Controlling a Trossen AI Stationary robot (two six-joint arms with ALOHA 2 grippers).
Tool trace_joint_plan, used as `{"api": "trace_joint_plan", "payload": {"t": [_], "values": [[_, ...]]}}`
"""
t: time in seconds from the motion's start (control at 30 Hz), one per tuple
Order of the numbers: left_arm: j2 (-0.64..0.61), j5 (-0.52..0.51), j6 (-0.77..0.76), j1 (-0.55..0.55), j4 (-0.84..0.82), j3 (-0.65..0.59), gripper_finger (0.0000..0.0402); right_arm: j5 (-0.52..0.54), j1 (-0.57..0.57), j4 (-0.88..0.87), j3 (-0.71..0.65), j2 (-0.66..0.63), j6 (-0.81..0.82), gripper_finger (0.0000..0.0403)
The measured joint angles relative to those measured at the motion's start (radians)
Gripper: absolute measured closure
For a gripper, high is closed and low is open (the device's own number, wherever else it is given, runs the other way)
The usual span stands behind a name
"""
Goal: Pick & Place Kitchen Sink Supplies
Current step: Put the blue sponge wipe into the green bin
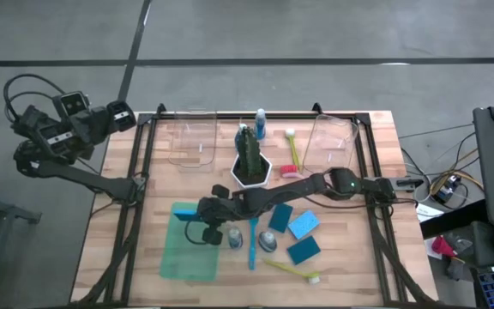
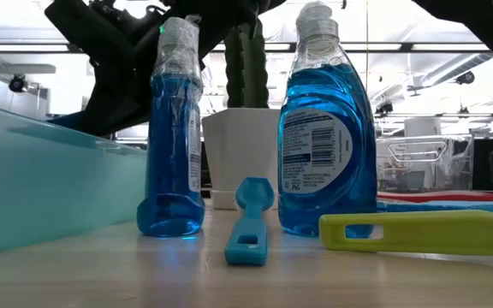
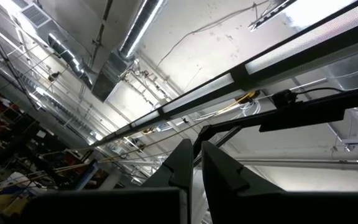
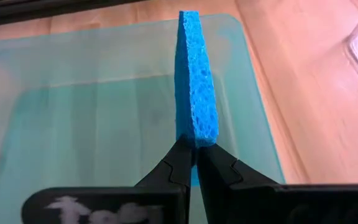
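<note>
**Right claw holding sponge above green tray; left arm parked**

In the high view, the right arm reached from the right edge of the frame across the bench (image 1: pixel 350 266) toward lower centre-left. The right claw (image 1: pixel 197 216) sat over the upper right part of the green tray (image 1: pixel 187 257). The right wrist view supplied what the overhead view obscured: the right claw (image 4: pixel 194 149) was clamped on a bright blue sponge (image 4: pixel 196 81), gripped at one end and standing on edge, with the translucent tray (image 4: pixel 73 124) beneath it. From that view, contact between sponge and tray could not be determined.

The left arm was folded at the upper left of the high view, off the bench. The left claw (image 1: pixel 120 116) pointed toward the bench corner. The left wrist view showed its fingers (image 3: pixel 182 165) drawn close together, holding nothing, against ceiling ducts.

Remaining supplies, high view: three sponges (image 1: pixel 303 225) lower right of centre, a blue brush (image 1: pixel 252 245) to their left and a yellow brush (image 1: pixel 292 270) below them, and a pink brush (image 1: pixel 293 154) near the cactus (image 1: pixel 249 154). The low view showed the two blue bottles (image 2: pixel 325 128) upright, with the blue brush handle (image 2: pixel 248 218) between them.
</note>
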Motion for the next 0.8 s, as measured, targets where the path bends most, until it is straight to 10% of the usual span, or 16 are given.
{"api": "trace_joint_plan", "payload": {"t": [0.8], "values": [[0.000,0.000,0.000,0.000,0.000,0.000,0.0374,-0.010,-0.008,0.029,-0.093,0.000,-0.008,0.0390]]}}
